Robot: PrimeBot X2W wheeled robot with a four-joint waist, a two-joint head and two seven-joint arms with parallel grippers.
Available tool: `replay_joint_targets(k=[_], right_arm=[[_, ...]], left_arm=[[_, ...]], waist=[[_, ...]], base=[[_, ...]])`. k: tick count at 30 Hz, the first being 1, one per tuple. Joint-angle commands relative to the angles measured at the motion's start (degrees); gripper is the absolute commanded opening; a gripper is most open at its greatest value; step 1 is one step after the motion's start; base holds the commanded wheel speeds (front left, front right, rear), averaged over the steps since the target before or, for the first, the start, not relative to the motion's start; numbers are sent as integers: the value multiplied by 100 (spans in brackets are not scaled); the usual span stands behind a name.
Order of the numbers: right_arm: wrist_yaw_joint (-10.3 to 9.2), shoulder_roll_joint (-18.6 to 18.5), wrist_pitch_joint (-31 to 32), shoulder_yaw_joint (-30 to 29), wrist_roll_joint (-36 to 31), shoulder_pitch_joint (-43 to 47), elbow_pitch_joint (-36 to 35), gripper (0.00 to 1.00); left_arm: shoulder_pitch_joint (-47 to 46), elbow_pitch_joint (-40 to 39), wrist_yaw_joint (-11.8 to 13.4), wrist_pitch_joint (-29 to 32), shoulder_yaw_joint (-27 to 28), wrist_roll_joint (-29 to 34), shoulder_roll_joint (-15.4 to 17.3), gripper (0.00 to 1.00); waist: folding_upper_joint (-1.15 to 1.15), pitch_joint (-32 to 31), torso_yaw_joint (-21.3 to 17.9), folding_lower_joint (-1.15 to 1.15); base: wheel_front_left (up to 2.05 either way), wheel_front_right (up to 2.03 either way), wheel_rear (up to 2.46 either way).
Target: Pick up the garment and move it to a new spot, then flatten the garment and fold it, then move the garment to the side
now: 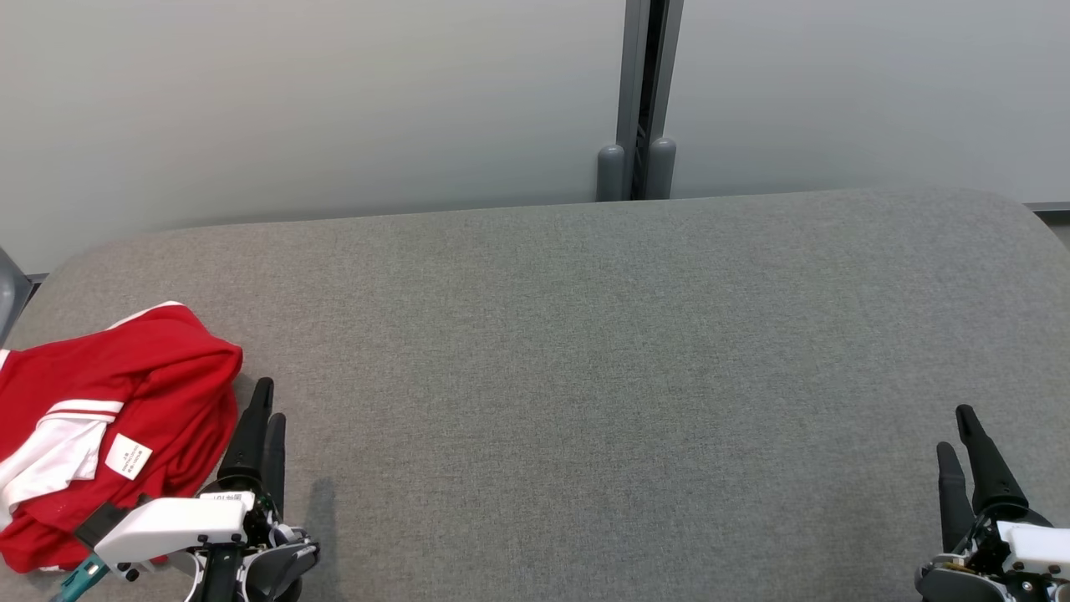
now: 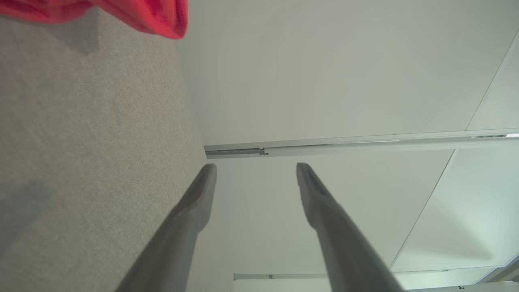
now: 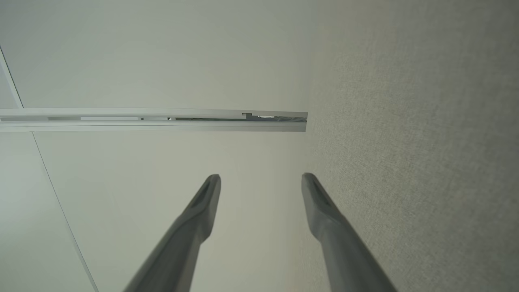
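far left we find the red-and-white garment (image 1: pixel 125 393), bunched in a heap on the grey fabric surface (image 1: pixel 585 334), white label facing up. just beside its right edge sits the left gripper (image 1: pixel 270 400) — fingers apart and empty, pointing toward the wall. far right, the right gripper (image 1: pixel 953 428) — fingers apart too, empty, well apart from the garment.

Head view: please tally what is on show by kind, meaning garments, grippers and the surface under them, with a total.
Garments: 1, the red and white garment, bunched at the surface's left end
Grippers: 2, the left gripper and the right gripper, both open and holding nothing
Surfaces: 1, the grey surface
Total: 4
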Motion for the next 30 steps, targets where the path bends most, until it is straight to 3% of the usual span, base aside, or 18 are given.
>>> replay_joint_targets(k=[1, 15, 30], right_arm=[[2, -63, -42, -2, -36, -136, -119, 100], [4, -85, -378, -74, -1137, -393, -138, 100], [6, -439, -706, 510, -3941, -923, -992, 100]], left_arm=[[-121, -119, -3, -15, 2, 29, 38, 100], [32, -408, -4, -390, 156, 611, 51, 100], [1, -1258, -6, -756, 448, 1978, 61, 100]], waist=[[0, 0, 0, 0], [0, 24, 15, 0], [0, 112, 43, 0]], base=[[0, 0, 0], [0, 0, 0], [0, 0, 0]])
